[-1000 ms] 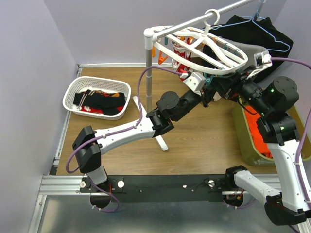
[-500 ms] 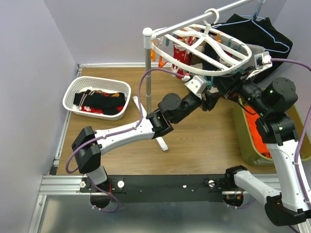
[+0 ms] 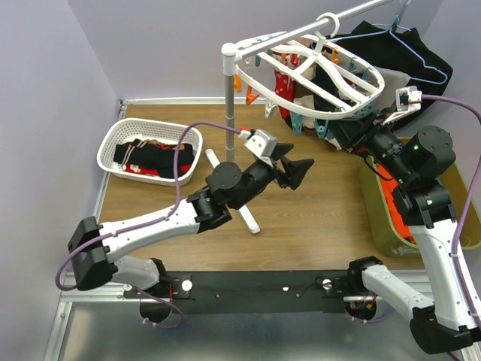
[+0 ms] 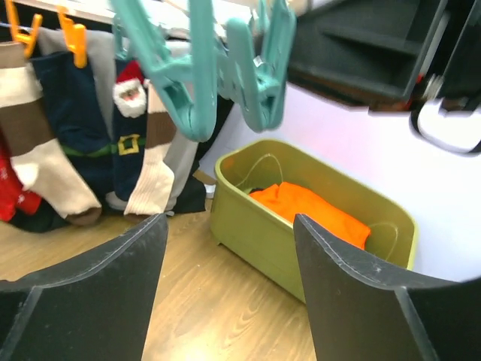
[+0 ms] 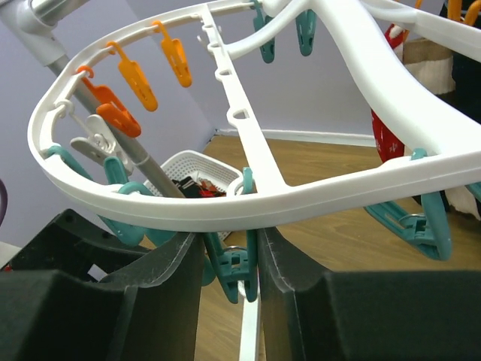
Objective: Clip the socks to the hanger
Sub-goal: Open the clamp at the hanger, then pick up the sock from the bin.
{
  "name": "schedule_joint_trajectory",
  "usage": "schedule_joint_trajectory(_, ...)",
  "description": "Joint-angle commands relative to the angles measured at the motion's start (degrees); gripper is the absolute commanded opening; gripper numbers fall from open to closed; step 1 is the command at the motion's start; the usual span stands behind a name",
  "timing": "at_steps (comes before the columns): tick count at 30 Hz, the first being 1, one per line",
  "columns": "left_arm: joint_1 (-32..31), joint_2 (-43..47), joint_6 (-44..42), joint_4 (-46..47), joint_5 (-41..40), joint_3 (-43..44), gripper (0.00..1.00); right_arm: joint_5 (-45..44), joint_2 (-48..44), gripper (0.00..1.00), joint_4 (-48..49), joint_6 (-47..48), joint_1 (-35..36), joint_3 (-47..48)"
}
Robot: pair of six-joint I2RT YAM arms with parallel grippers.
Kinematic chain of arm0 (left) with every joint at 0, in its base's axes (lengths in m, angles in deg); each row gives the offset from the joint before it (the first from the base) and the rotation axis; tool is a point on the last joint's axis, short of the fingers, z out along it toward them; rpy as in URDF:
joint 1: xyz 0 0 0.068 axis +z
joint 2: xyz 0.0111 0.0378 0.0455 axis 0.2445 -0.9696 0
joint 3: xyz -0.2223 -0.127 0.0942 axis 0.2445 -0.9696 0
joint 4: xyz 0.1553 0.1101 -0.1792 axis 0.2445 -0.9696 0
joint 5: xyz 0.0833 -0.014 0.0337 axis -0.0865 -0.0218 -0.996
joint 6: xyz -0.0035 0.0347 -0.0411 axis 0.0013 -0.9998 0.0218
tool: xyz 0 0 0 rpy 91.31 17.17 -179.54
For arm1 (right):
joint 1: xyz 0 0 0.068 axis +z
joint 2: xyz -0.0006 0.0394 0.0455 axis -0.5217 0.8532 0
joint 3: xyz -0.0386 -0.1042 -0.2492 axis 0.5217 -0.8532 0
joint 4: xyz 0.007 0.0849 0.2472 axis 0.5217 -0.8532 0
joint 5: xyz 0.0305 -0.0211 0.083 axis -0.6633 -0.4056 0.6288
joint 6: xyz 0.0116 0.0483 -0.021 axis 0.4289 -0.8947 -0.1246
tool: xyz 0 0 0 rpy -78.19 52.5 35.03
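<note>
Hanger (image 5: 248,143): hangs by its hook from the rail above the table's far right corner, tilted, with teal and orange clips along the rim. Several socks (image 4: 131,143) are already clipped on its far side, a Santa-pattern one among them. More socks (image 3: 154,158) lie heaped in the basket (image 3: 113,143) at the table's far left corner.

Right gripper (image 5: 225,301): just under the near rim, fingers narrow, a teal clip (image 5: 229,267) hanging between them. I cannot tell whether they are pinching it.

Left gripper (image 3: 294,171): wide, empty, over mid-table (image 3: 316,226), below the hanger and well apart from the basket. Olive bin (image 4: 255,226) with orange cloth ahead of it, not part of the task.

Judged step: fetch the next sock for the clip the right arm is tending.

Notes for doing it well:
- Take one sock only, by the cuff, so a free edge sticks out beyond the fingers.
- The right arm should squeeze the clip's tails, not its mouth, and avoid dragging the rim, since the frame would likely swing.
- Feed the cuff deep into the open mouth from below. Close the clip first, then release the sock.
- Keep the left arm clear of the rail's post.
</note>
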Motion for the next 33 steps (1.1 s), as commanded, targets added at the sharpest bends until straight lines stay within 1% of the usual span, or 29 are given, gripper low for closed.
schedule_joint_trajectory(1, 0.05, 5.81, 7.12, -7.92, -7.9, -2.73, 0.8, -4.13, -0.68, 0.01, 0.54, -5.28, 0.15, -2.55)
schedule_joint_trajectory(2, 0.31, 6.95, 8.17, -11.33, -8.61, -2.82, 0.81, -4.13, -0.6, 0.01, 0.71, -5.9, 0.06, -2.64)
schedule_joint_trajectory(4, 1.18, 8.1, 11.24, -14.87, -9.93, -3.09, 0.82, -4.13, -0.42, 0.01, 0.81, -6.43, 0.15, -2.64)
schedule_joint_trajectory(5, 2.58, 9.24, 12.47, -18.19, -10.11, -3.26, 0.82, -4.22, -0.42, 0.01, 0.8, -6.78, 0.15, -2.72)
schedule_joint_trajectory(8, 5.92, 11.87, 17.31, -23.56, -9.41, -4.67, 0.82, -4.31, -0.6, 0.01, 1.24, -6.96, 0.06, -3.25)
schedule_joint_trajectory(9, 9.15, 12.58, 18.71, -24.8, -8.89, -5.19, 0.82, -4.4, -0.77, 0.01, 1.59, -7.04, 0.15, -3.43)
schedule_joint_trajectory(10, 10.84, 13.28, 21.08, -26.12, -7.49, -5.98, 0.82, -4.57, -0.86, 0.01, 1.77, -7.04, 0.15, -3.6)
schedule_joint_trajectory(11, 13.21, 14.51, 22.14, -28.83, -6.69, -6.42, 0.82, -4.48, -0.95, 0.01, 1.86, -7.13, 0.06, -3.69)
schedule_joint_trajectory(12, 17.06, 15.04, 22.76, -29.73, -5.99, -6.69, 0.82, -4.31, -1.03, 0.01, 2.03, -7.04, 0.15, -3.86)
schedule_joint_trajectory(14, 21.56, 16.36, 24.08, -34.63, -4.93, -7.48, 0.82, -4.05, -0.95, 0.01, 2.21, -7.13, 0.06, -3.95)
schedule_joint_trajectory(15, 23.67, 16.54, 24.17, -36.31, -4.66, -7.48, 0.82, -3.87, -0.95, 0.01, 2.3, -7.04, 0.15, -4.13)
schedule_joint_trajectory(16, 28.65, 16.63, 24.26, -37.89, -4.23, -7.48, 0.82, -3.61, -0.95, 0.01, 2.39, -7.04, 0.15, -4.3)
schedule_joint_trajectory(17, 30.96, 16.28, 24.18, -40.95, -3.79, -7.4, 0.82, -3.52, -0.86, 0.01, 2.39, -6.87, 0.06, -4.22)
schedule_joint_trajectory(19, 36.41, 15.67, 23.39, -42.82, -2.04, -7.74, 0.83, -2.99, -0.86, 0.01, 2.47, -6.78, 0.15, -4.39)
schedule_joint_trajectory(20, 41.92, 14.71, 23.12, -43.7, -1.33, -8.01, 0.83, -2.82, -0.86, 0.01, 2.47, -6.69, 0.15, -4.31)
schedule_joint_trajectory(22, 47.04, 13.39, 21.98, -43.62, 0.51, -8.71, 0.83, -2.38, -0.86, 0.01, 2.3, -6.52, 0.06, -4.39)
schedule_joint_trajectory(23, 52.46, 11.46, 21.72, -43.45, 1.13, -8.63, 0.82, -2.11, -0.86, 0.01, 2.3, -6.43, 0.15, -4.39)
schedule_joint_trajectory(25, 57.06, 9.17, 21.37, -43.18, 0.45, -7.84, 0.81, -1.59, -0.95, 0.01, 2.12, -6.34, 0.15, -4.39)
schedule_joint_trajectory(26, 58.91, 6.55, 21.36, -43.01, -0.26, -7.4, 0.79, -1.58, -0.86, 0.01, 2.04, -6.25, 0.06, -4.39)
schedule_joint_trajectory(27, 62.33, 5.31, 21.28, -42.66, -1.22, -6.96, 0.78, -1.24, -0.86, 0.01, 1.95, -6.34, 0.06, -4.39)
schedule_joint_trajectory(28, 63.32, 3.81, 21.19, -42.31, -2.19, -5.74, 0.77, -0.8, -0.77, 0.01, 1.95, -6.25, 0.06, -4.39)
schedule_joint_trajectory(30, 68.84, -0.49, 21.36, -41.43, -2.64, -4.06, 0.75, -0.44, -1.03, 0.01, 2.03, -6.34, 0.15, -4.74)
schedule_joint_trajectory(33, 72.28, -7.26, 21.8, -40.63, -2.64, 0.15, 0.73, -0.27, -1.39, 0.01, 1.77, -6.17, 0.15, -5.01)
